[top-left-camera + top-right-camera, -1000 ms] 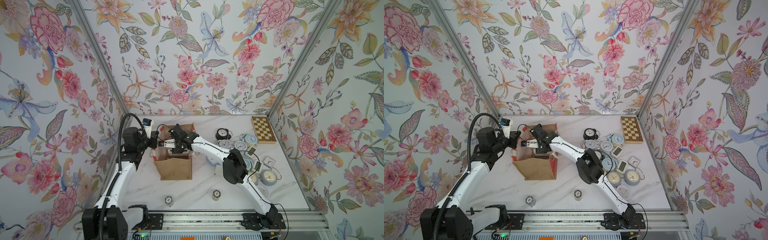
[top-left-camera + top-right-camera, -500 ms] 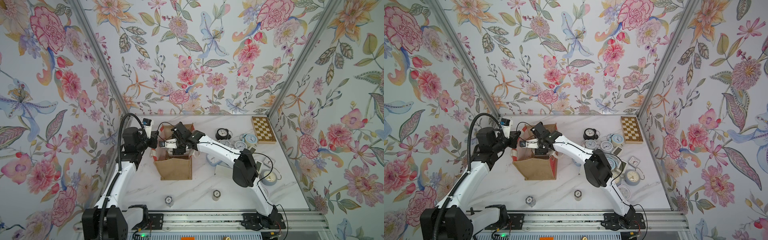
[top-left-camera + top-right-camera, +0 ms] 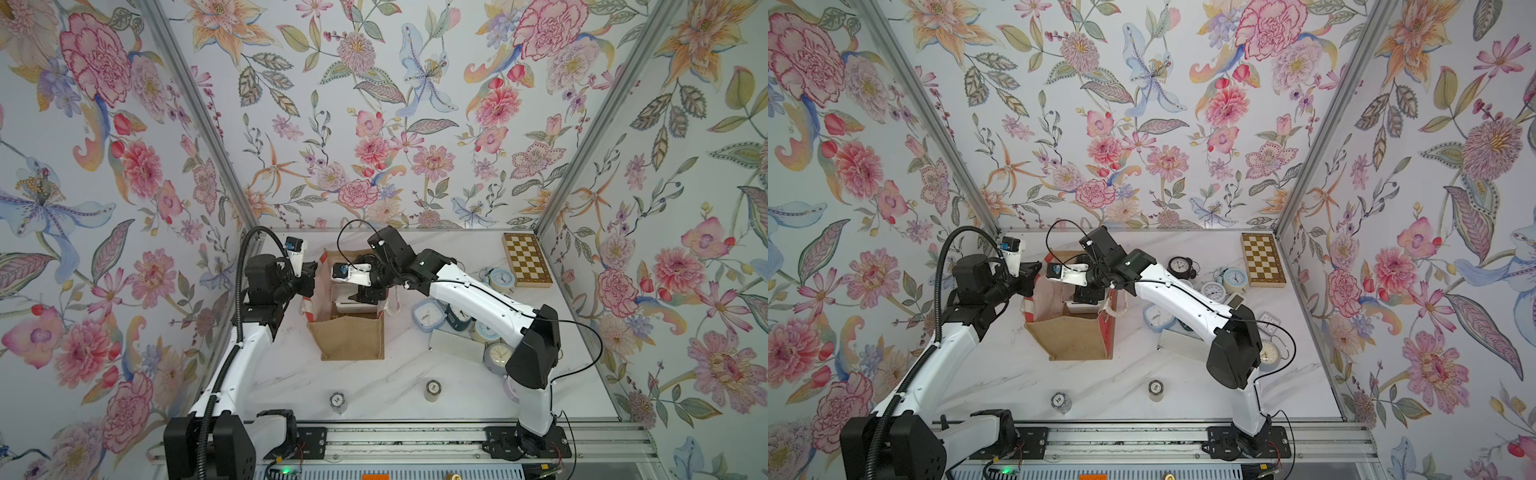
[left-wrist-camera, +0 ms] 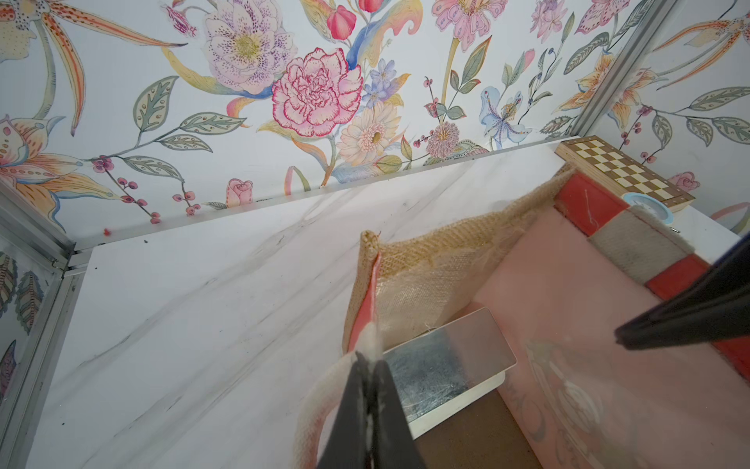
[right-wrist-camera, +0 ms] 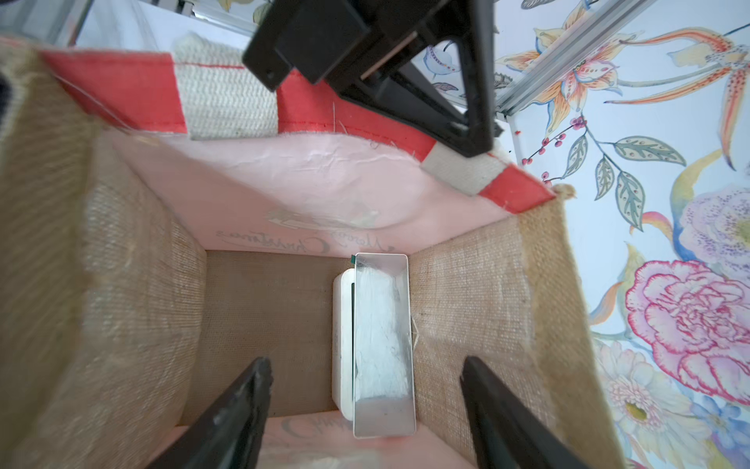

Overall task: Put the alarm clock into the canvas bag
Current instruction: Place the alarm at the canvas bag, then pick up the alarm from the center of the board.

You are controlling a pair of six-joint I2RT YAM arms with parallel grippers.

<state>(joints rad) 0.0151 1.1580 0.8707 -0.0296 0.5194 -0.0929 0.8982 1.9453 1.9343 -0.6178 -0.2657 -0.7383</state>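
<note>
Burlap-walled canvas bag now holds the alarm clock, resting on its floor against a side wall; the right gripper hangs above, spread and empty, its arm's elbow swung outward since a second ago, while the left gripper pinches the strap handle; placement looks done

This is a staged robot test cell, not a lived-in room. Floral wallpaper walls are held in bare aluminium posts and box in a marble-look bench on three sides. A left arm and a right arm, white and black with loose cables, stand on a metal rail along the open front edge. Props sit on the bench: a heap of clocks, a chessboard and a bag.
</note>
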